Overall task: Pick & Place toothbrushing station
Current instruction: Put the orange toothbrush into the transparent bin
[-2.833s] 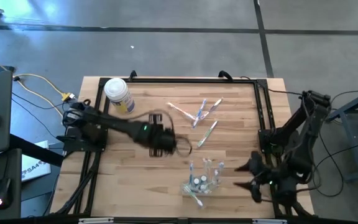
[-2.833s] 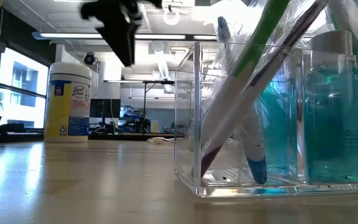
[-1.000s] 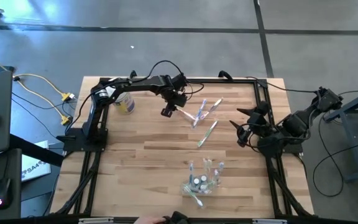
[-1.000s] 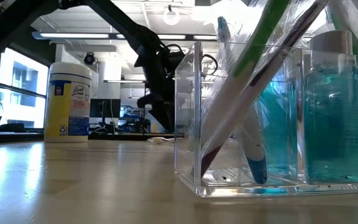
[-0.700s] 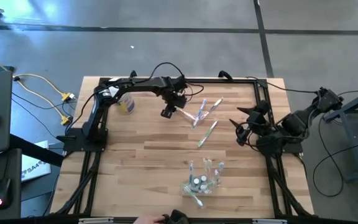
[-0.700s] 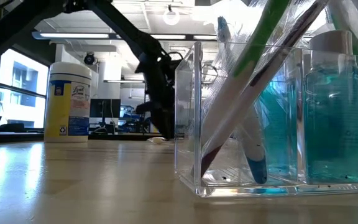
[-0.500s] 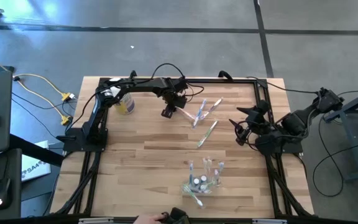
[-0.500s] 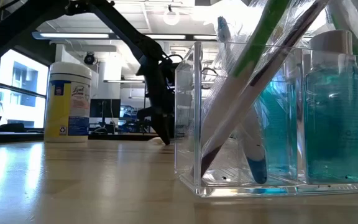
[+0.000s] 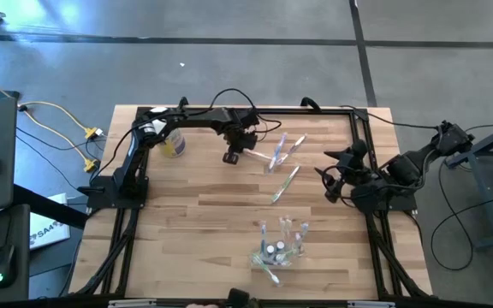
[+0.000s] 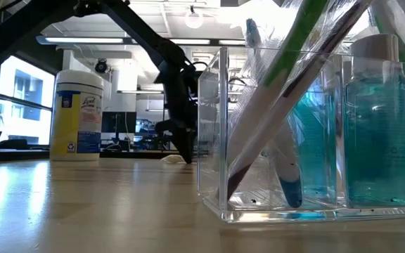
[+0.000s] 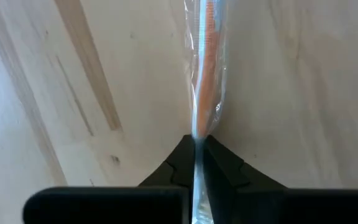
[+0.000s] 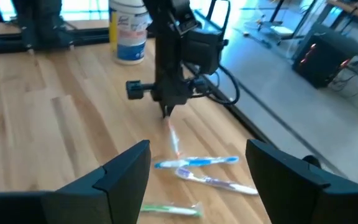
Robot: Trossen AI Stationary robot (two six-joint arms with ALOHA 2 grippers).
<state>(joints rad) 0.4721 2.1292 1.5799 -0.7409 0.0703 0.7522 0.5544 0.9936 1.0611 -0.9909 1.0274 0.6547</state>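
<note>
— High view?
— My left pincer (image 9: 232, 156) at the bench's (image 9: 195, 231) far side, beside loose toothbrushes (image 9: 285, 150); clear holder (image 9: 279, 250) near the front edge; jar (image 9: 173, 142) far left.

— Left wrist view?
— Left pincer clenched on a wrapped toothbrush (image 11: 205, 74).

— Right wrist view?
— My right pincer (image 12: 199, 177) spread wide, holding nothing.

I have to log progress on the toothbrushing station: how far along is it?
Done: several toothbrushes already stand in the clear holder. In hand: the left gripper is shut on a wrapped orange toothbrush, low at the table. Left: that brush to carry over, then the blue, purple and green ones lying loose. The right gripper waits open at the right edge.
</note>
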